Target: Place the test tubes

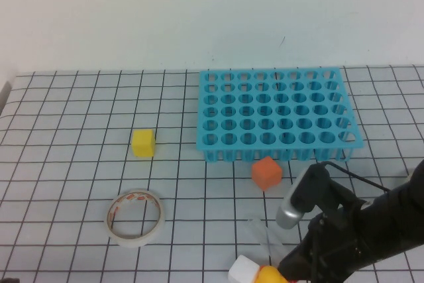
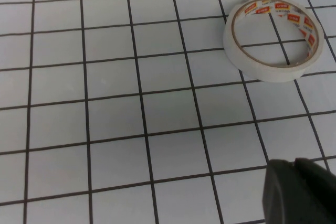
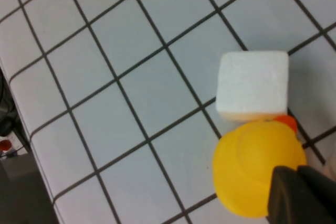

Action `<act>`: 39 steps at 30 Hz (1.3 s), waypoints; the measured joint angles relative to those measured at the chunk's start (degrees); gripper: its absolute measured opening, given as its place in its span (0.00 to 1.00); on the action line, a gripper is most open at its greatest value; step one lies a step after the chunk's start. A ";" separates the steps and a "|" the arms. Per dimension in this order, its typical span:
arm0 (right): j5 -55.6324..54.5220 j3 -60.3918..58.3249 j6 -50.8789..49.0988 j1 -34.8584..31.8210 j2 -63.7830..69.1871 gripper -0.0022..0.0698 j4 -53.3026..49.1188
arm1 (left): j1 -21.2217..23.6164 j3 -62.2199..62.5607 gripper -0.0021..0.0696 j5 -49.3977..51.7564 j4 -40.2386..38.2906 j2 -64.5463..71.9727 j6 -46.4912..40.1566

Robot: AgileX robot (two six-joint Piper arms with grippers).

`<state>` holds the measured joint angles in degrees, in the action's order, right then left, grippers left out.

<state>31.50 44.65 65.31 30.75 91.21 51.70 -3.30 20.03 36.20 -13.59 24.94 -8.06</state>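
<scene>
The light is bright, even and soft, and it seems to come from above. On the table the shadows are weak and short: a thin one below the front of the test tube rack, one beside the orange cube, one under the tape roll. The white wall looks a little washed out. The metal cylinder on the right arm has a small glare, while the arm itself is almost black, with little detail. In the wrist views the right gripper and the left gripper are dark and out of focus. The rubber duck is slightly blurred.
</scene>
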 joint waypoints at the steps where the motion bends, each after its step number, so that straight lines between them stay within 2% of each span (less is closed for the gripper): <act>1: 0.00 0.01 0.14 0.00 0.46 0.03 0.26 | 0.00 0.00 0.03 0.00 0.00 0.00 0.00; 18: -2.47 0.30 1.21 0.00 5.66 0.03 0.52 | -0.20 0.00 0.03 0.00 -0.12 0.00 -0.27; 23: -2.82 0.30 -0.34 0.00 5.91 0.03 -3.68 | -0.45 0.00 0.03 0.00 -0.26 0.00 -0.27; 33: -6.25 0.30 -11.06 0.00 5.91 0.03 -15.53 | -0.45 0.00 0.03 0.00 -0.28 0.00 -0.27; 39: -5.99 0.30 -12.32 -0.52 5.91 0.03 -18.38 | -0.45 0.00 0.03 0.00 -0.28 0.00 -0.27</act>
<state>25.51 44.95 52.99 30.23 97.12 33.32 -3.75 20.03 36.20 -13.87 24.94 -8.33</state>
